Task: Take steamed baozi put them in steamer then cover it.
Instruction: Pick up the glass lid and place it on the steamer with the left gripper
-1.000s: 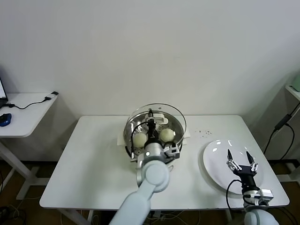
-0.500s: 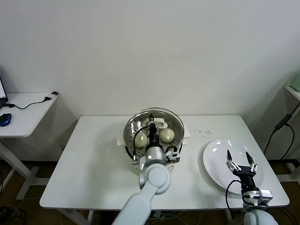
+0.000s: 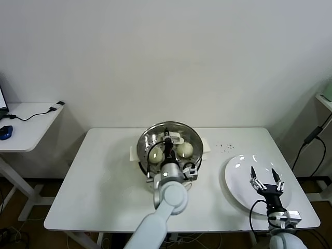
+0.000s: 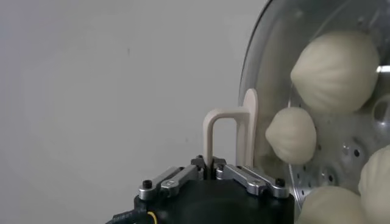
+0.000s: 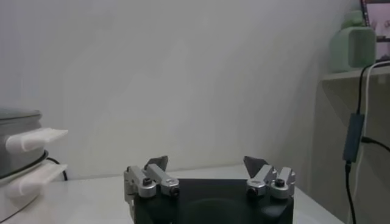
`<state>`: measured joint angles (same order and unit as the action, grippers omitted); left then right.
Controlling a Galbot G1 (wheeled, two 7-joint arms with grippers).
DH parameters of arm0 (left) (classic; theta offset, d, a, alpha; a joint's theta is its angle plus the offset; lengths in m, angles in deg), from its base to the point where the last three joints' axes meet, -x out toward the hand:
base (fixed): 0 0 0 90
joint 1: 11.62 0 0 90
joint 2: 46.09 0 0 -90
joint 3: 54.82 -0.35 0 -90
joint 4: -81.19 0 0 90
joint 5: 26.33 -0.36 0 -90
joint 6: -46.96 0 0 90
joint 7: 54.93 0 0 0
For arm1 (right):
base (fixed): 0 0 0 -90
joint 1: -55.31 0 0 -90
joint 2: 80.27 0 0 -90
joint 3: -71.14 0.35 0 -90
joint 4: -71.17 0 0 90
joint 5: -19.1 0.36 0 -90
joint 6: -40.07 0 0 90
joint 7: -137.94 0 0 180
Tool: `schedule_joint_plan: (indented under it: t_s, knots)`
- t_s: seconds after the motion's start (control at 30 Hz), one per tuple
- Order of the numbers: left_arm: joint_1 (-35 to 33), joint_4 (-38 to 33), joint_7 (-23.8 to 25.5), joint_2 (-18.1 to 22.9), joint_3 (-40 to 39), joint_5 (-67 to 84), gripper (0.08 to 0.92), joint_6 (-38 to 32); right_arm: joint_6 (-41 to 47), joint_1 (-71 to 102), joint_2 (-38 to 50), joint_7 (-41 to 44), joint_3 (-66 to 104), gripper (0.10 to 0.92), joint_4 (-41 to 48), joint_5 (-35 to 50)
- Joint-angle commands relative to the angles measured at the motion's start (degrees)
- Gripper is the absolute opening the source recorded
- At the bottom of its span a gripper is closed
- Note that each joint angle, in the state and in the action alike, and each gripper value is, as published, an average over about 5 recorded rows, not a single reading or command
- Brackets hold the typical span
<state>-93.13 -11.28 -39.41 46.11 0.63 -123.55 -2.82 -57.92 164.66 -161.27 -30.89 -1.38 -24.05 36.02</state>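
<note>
Baozi (image 4: 334,70) are all in the steamer (image 3: 148,141) beyond my left gripper (image 3: 167,136), whose fingers are pinching the lid handle (image 4: 228,134) with the glass lid (image 3: 191,134) on top, so only release remains; right gripper (image 3: 265,177) fingers spread over the empty plate (image 3: 236,171).

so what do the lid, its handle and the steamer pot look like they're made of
The lid looks like clear glass: the baozi show through it. Its handle, pinched in the shut left gripper, seems matte cream plastic, smooth and opaque. The steamer appears to be polished stainless steel, with a shiny reflective wall, though the exact metal can't be confirmed.
</note>
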Motion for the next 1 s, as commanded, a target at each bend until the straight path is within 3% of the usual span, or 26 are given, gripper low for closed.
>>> schedule_joint_plan:
  t_s: [0.03,0.73,0.83,1.0]
  knots:
    - [-0.1,0.2,0.2,2.8,0.5,0.2,0.149,-0.1,-0.1,-0.1,0.0,0.1,-0.1,0.823,0.0,-0.1]
    - [-0.6,-0.4,0.8,2.8,0.2,1.7,0.149,-0.6,-0.2,-0.2,-0.4,0.2,-0.2,0.823,0.2,-0.3]
    - [-1.2,-2.2,1.2,2.8,-0.3,2.5,0.182,-1.2,-0.2,-0.2,-0.4,0.2,-0.2,0.823,0.2,-0.3]
    - [-3.2,-5.8,1.8,2.8,-1.2,3.4,0.318,-1.4,-0.2,-0.3,-0.4,0.2,-0.3,0.823,0.3,-0.4]
